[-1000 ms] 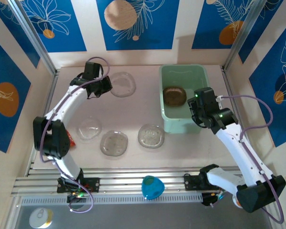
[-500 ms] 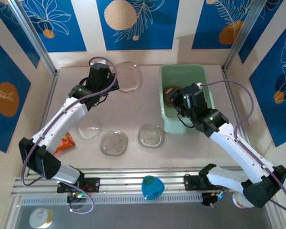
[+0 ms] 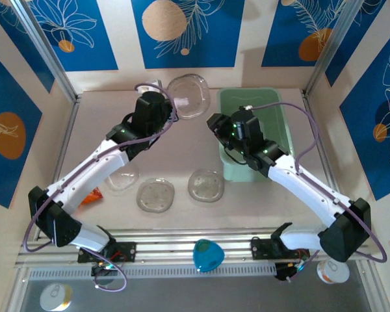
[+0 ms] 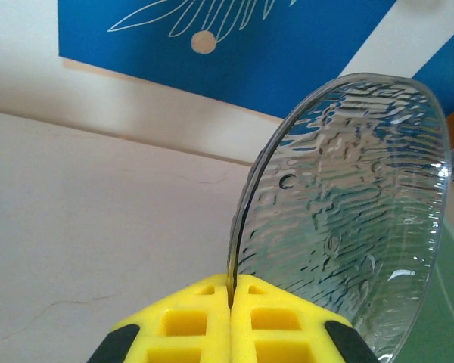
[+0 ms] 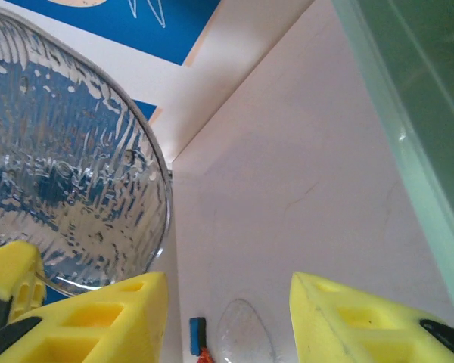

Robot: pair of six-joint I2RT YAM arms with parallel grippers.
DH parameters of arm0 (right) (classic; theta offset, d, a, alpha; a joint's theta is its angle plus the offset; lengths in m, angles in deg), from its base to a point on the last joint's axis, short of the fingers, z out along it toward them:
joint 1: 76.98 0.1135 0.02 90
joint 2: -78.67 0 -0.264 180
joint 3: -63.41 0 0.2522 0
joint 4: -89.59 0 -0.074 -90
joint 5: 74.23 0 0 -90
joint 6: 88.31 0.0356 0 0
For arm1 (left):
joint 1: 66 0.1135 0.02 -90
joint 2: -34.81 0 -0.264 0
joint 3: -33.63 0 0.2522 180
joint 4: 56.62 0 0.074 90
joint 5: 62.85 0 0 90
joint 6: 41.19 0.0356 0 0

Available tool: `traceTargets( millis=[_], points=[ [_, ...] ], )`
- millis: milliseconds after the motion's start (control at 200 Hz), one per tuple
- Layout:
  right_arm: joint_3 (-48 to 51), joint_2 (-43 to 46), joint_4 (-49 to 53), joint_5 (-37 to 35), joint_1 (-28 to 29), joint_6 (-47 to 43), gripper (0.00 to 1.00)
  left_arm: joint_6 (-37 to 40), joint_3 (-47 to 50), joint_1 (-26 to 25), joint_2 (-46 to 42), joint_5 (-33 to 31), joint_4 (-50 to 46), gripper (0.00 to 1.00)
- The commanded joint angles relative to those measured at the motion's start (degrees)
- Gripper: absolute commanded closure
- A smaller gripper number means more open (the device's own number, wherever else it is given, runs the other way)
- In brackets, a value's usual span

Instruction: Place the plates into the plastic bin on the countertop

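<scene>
We've lifted the clear plate (image 4: 340,204), left pincer (image 4: 231,291) clamped on its light, slick-looking rim; right pincer (image 5: 227,299) stands apart.

No legible text, number, brand or sign was found on any surface. The clear plate (image 4: 348,197) clamped in the left gripper (image 4: 231,291) carried only a rippled relief pattern, with no marking. The blue wall panel (image 4: 136,53) beyond the gripper's fingertips carried white leaf outlines and a pale disc, with no lettering.
</scene>
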Motion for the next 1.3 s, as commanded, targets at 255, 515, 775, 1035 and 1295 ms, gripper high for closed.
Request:
traceTargets(
  millis=[255,515,775,1035,1295],
  points=[
    [-1.49,-1.12,-4.86,2.24,-0.91,6.16,0.53,3.11,2.92,-4.62,-1.49,-2.98,13.48,1.00],
    [0.39,-0.88,-7.72,1.96,-2.49,8.87,0.57,3.28,3.77,-6.83,-1.31,-3.47,15.92,1.00],
    [1.10,-1.12,-8.02,1.61,-3.55,11.63,0.65,3.11,3.88,-8.69,-0.61,-4.23,15.99,1.00],
    [1.92,0.34,-6.90,-1.60,-3.60,11.89,0.84,1.31,3.20,-9.07,0.23,-3.29,12.71,1.00],
    [2.16,0.90,-6.37,-2.52,-3.73,10.81,0.99,-0.12,1.27,-9.05,1.84,-3.84,7.84,0.85]
  ],
)
